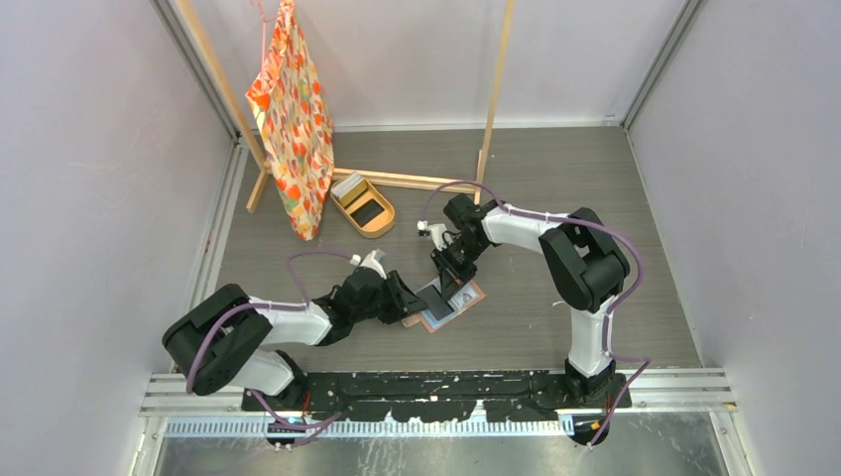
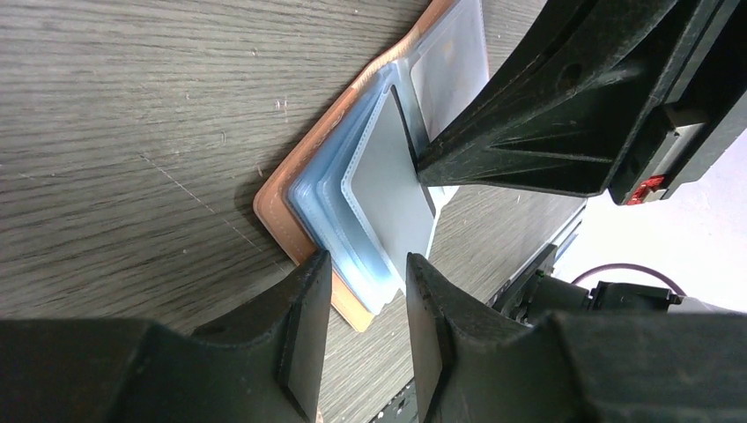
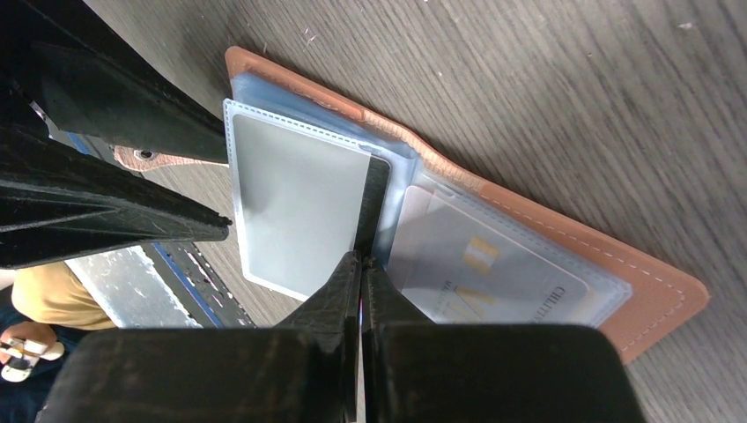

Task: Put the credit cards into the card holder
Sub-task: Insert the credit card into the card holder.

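The salmon-brown card holder (image 1: 471,294) (image 3: 656,291) lies open on the table between the arms, its clear sleeves fanned out. My right gripper (image 3: 361,257) (image 1: 454,278) is shut on the exposed dark edge of a credit card (image 3: 376,198). The rest of that card sits inside the top frosted sleeve (image 3: 295,207) (image 2: 388,189) and looks grey through it. A pale card with gold marks (image 3: 484,264) fills a lower pocket. My left gripper (image 2: 368,269) (image 1: 415,297) is open, its fingers either side of the sleeve stack's near corner.
A tan oval tray (image 1: 382,226) holding more cards stands behind the holder. An orange patterned bag (image 1: 293,119) hangs from a wooden frame (image 1: 496,89) at the back left. Grey walls close in both sides, and a metal rail runs along the near edge.
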### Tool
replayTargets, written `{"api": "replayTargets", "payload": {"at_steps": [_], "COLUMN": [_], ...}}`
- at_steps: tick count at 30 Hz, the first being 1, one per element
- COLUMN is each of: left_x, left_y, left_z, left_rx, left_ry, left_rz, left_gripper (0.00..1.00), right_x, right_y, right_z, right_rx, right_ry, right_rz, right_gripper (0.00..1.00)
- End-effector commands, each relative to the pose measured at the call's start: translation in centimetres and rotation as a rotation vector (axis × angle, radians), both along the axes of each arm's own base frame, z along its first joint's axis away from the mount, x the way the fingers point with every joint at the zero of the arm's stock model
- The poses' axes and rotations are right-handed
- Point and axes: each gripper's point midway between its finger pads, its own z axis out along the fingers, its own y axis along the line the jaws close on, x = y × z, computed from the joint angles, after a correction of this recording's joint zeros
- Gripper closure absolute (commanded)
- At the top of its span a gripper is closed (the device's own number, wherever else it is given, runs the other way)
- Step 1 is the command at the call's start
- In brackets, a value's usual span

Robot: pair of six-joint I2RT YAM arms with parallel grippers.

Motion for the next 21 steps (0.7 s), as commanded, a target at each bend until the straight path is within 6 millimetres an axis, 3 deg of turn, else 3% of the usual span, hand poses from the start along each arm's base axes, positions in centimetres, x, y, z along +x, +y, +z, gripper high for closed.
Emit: {"api": "replayTargets", "payload": {"at_steps": [1,11,21], "left_x": [0.7,0.5,0.6], "left_y": [-0.7,0.8,0.0], "left_z": [2.5,4.3,3.7], "left_rx": [-0.060,-0.044,-0.081], "left_ry": [-0.067,-0.113,-0.088], "left_rz": [0.000,0.034,0.034], "left_gripper": [0.62,0.62,0.61], "right_x": [0.4,0.4,0.4], "right_y": [0.6,0.5,0.5], "right_z": [-0.1,-0.3,-0.4], "right_rx": [-0.005,-0.015,-0.018], "right_ry": [-0.008,0.001,0.002], "right_rz": [0.007,0.005,0.006], "right_gripper": [0.96,0.96,0.96]}}
